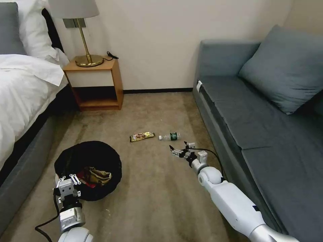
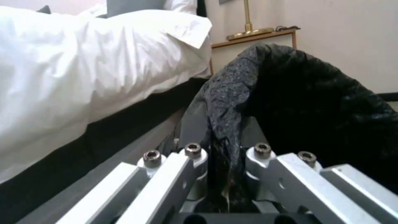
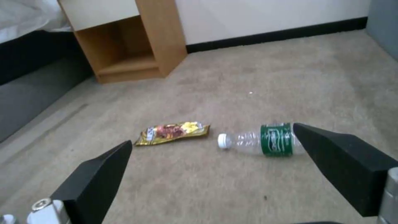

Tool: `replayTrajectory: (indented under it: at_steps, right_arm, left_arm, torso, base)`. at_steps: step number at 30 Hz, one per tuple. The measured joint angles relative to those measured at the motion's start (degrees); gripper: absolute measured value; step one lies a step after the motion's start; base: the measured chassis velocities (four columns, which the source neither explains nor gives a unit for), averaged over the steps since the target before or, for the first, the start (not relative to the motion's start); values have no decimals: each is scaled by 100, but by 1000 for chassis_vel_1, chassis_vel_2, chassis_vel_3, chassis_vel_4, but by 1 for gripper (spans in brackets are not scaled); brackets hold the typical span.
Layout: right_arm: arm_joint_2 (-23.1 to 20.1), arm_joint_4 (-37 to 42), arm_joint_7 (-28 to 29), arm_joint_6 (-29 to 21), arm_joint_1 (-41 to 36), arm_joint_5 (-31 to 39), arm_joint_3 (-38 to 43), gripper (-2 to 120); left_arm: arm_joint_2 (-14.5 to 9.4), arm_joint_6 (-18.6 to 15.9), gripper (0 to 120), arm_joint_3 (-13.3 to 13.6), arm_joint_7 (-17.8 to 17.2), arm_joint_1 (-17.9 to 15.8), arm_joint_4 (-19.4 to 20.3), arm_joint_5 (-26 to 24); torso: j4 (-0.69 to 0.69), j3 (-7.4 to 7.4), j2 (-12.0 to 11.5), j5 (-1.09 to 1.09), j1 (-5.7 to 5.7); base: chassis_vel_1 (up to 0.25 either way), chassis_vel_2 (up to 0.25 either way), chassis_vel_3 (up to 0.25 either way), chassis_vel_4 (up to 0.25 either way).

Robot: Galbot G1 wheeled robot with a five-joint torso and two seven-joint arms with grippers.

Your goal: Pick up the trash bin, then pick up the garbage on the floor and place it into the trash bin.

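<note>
Trash bin: rim pinched by left gripper, two items inside; wrapper and bottle remain on floor; right gripper spread wide near bottle.

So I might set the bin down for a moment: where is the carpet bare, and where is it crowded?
Bare carpet lies between the bin and the sofa, nearer than the wrapper, and beyond the litter toward the nightstand. It is crowded by the wrapper and bottle, where the open right gripper hovers. The left gripper grips the bin's rim.
</note>
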State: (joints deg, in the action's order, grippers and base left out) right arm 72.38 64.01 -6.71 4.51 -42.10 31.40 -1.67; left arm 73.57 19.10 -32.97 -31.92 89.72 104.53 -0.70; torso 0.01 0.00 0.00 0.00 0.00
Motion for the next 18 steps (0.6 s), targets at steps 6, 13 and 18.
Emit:
replayTrajectory:
  at_steps: [6,13,18]
  right_arm:
    - [35,-96,-18,12,21,-2,-1,100]
    - [75,-192,-39,25,61,-33,-1,100]
    - [95,-251,-54,31,99,-54,-2,100]
  left_arm:
    - [-8,-7,0,7,6,-27,-35,-2]
    - [-21,-18,0,16,13,-60,-72,-7]
    - [-25,-22,0,22,15,-80,-97,-11]
  torso:
    - [-1,0,0,-1,0]
    - [0,0,0,0,0]
    - [0,0,0,0,0]
  base:
    - [-112,101,120,-118]
    - [-119,125,120,-125]
    - [-125,126,135,-117]
